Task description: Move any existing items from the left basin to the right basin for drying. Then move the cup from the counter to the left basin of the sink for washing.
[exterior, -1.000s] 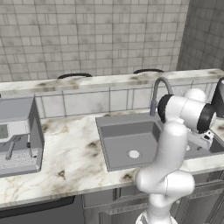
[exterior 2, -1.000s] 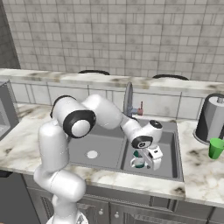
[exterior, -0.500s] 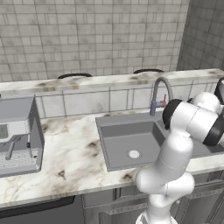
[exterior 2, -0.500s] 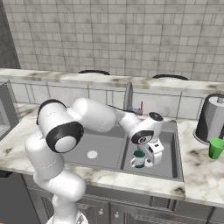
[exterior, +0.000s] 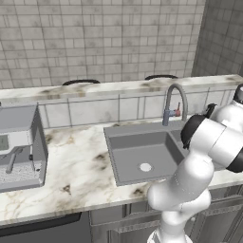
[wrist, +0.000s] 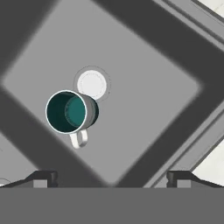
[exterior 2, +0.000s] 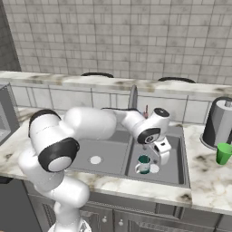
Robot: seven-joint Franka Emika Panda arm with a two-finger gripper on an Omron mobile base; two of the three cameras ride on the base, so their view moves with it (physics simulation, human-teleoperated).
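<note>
Hand view: teal mug (wrist: pixel 71 112) stands upright on right basin (wrist: pixel 144 105) floor, just beside pale drain (wrist: pixel 91 84); my hand (exterior 2: pixel 162 156) above it, fingers spread, holding nothing. First step looks done. Next: lift clear, reach green cup (exterior 2: pixel 223 153) on table (exterior 2: pixel 209 177) beside paper-towel roll (exterior 2: pixel 219 122), carry to left basin (exterior 2: pixel 97 152). Basin wall and tap (exterior: pixel 173 103) could obstruct.

Even, diffuse light is rendered throughout; a broad dark shadow band is cast across the matte grey right basin (wrist: pixel 144 87) (edges soft), without glare or blur.
</note>
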